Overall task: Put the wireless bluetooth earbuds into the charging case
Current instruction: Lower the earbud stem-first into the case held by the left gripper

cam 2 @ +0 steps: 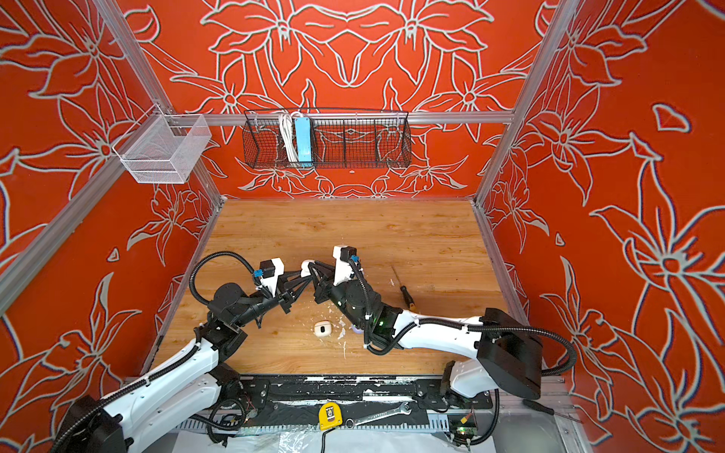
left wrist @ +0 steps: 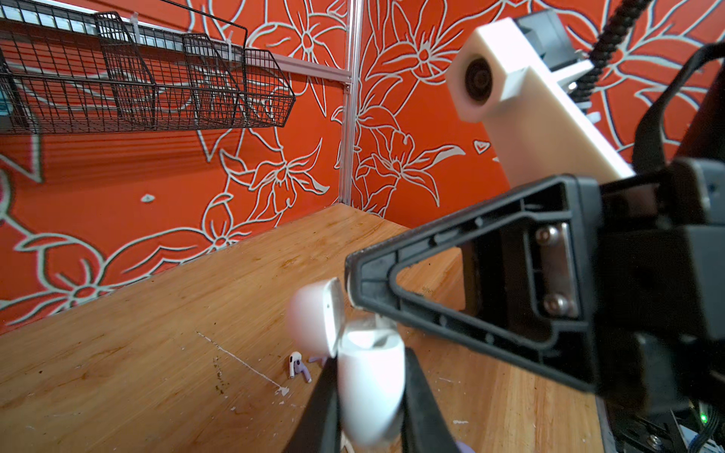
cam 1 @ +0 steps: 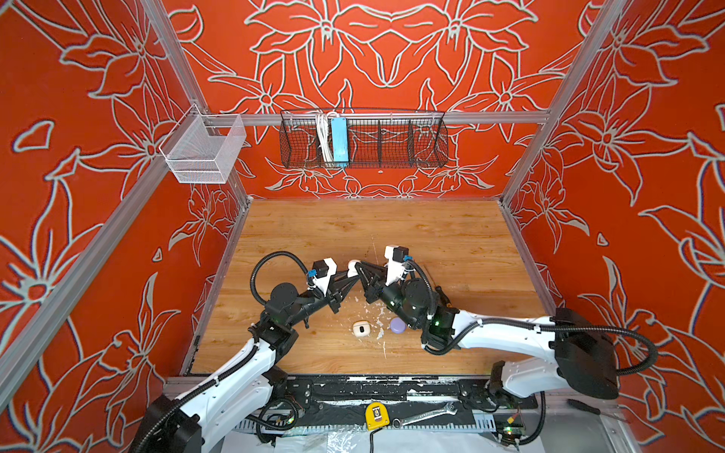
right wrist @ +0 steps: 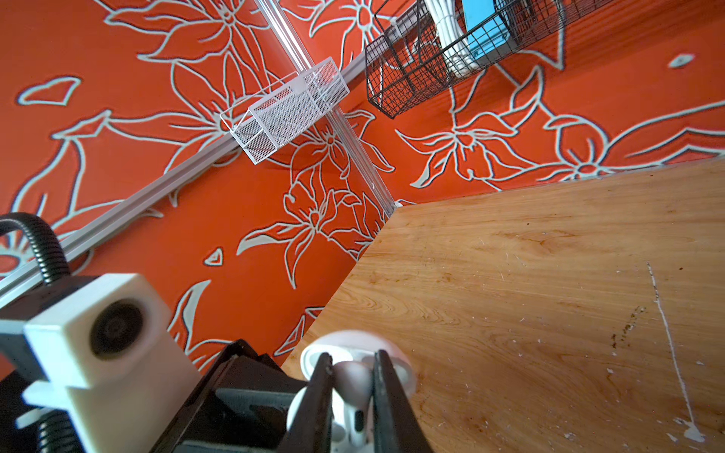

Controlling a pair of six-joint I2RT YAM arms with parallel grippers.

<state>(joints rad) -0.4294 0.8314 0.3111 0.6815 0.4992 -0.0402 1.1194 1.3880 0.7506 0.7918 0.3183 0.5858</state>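
My left gripper [left wrist: 370, 364] is shut on a white charging case [left wrist: 370, 392], held upright with its lid [left wrist: 317, 313] swung open. My right gripper [right wrist: 351, 376] is shut on a white earbud [right wrist: 353, 386], right over the open mouth of the case [right wrist: 353, 345]. In both top views the two grippers meet tip to tip above mid-table, left [cam 1: 352, 275] and right [cam 1: 360, 267], with the case [cam 1: 352, 265] between them. On the wood beyond the case lie a white earbud [left wrist: 294, 362] and a lavender earbud [left wrist: 305, 372].
A shut white case [cam 1: 361, 328] and a lavender case [cam 1: 398, 324] lie on the table [cam 1: 451, 235] near the front, among white paint flecks. A screwdriver [cam 2: 404, 288] lies behind the right arm. A black wire basket [cam 1: 363, 141] and a white mesh basket [cam 1: 204, 151] hang on the walls.
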